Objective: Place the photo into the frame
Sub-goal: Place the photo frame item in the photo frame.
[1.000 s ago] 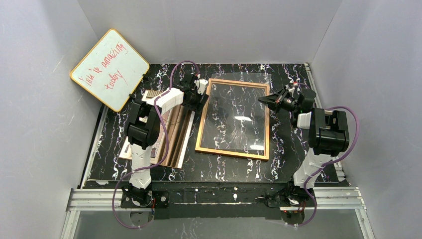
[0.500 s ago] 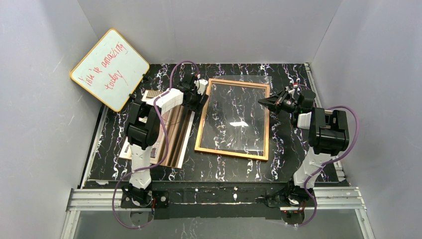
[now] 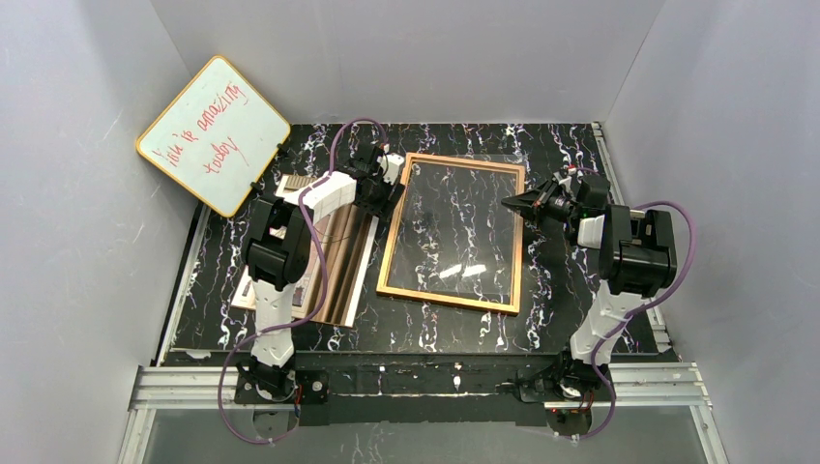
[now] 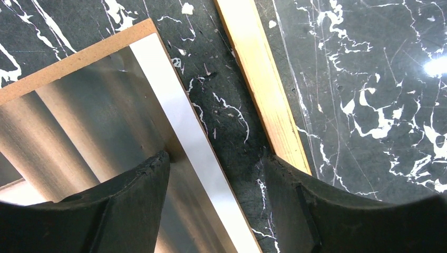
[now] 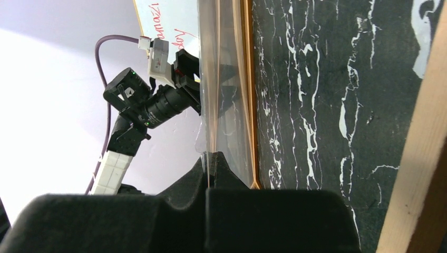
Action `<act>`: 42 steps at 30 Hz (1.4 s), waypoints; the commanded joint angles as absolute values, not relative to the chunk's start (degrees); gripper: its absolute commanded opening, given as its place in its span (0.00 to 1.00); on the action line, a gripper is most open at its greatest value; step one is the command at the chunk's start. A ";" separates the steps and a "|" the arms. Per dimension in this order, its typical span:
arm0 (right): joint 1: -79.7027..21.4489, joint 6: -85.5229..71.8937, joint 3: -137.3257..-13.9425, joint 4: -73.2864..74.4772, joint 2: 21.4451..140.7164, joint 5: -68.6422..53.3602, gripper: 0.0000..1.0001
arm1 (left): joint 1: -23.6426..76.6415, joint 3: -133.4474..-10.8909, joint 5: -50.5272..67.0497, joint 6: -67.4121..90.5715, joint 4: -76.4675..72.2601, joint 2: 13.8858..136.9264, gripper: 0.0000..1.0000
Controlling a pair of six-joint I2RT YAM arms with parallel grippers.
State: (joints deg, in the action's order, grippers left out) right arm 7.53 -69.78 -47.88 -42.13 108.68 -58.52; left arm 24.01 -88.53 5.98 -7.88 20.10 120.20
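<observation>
R gripper (image 5: 211,158) clamps thin clear pane (image 5: 224,79), prob. slick/bendy; L gripper (image 4: 216,158) open over glossy paper photo (image 4: 95,105): light, grab edge.

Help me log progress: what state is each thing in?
photo: lying on backing board, outside frame.
frame: flat on table, no photo in it.
clear pane: edge pinched by right gripper.
left gripper: open, empty.
right gripper: shut on clear pane.
whiteboard: propped against wall.

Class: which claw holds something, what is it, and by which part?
The right claw pinches the clear pane by its thin edge nearest that arm. The left claw is open, holding nothing.
</observation>
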 commanded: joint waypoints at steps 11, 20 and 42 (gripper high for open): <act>7.63 -68.30 -50.22 -41.66 110.24 -59.99 0.01 | 24.70 -87.40 6.99 -7.78 23.50 120.03 0.63; 7.61 -68.47 -50.54 -41.79 111.53 -60.01 0.01 | 24.79 -87.56 6.94 -8.00 23.51 120.14 0.63; 7.60 -57.05 -52.30 -24.97 109.70 -58.98 0.01 | 25.05 -87.11 7.03 -8.03 23.31 119.95 0.63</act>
State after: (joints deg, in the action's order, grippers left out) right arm 7.73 -60.75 -50.35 -30.09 111.04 -57.65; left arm 24.25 -88.53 5.50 -8.51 20.14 120.20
